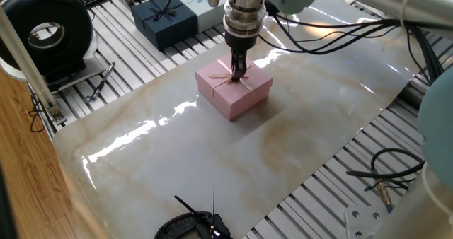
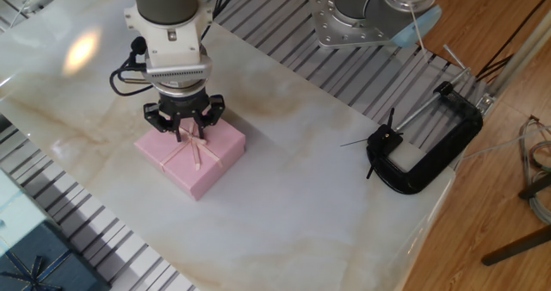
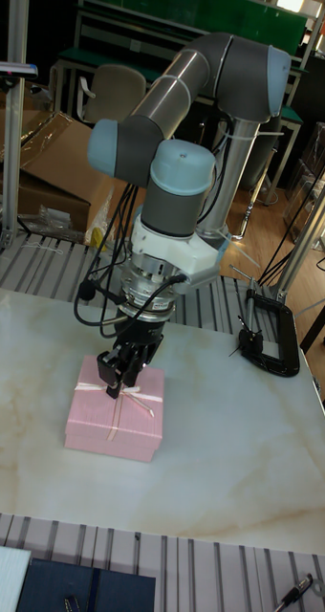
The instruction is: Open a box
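The small square pale pink cardboard box (image 1: 234, 90) sits mid-counter, lid on. The hand (image 1: 238, 72) straddles its thin ribbon bow (image 2: 193, 144). Grasping step; next, probably a straight upward lift.

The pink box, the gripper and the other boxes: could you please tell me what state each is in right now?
pink box: lid on, closed, flat on table.
gripper: fingers apart at the ribbon bow.
navy box: lid on, closed.
light blue box: mostly hidden, cannot tell.
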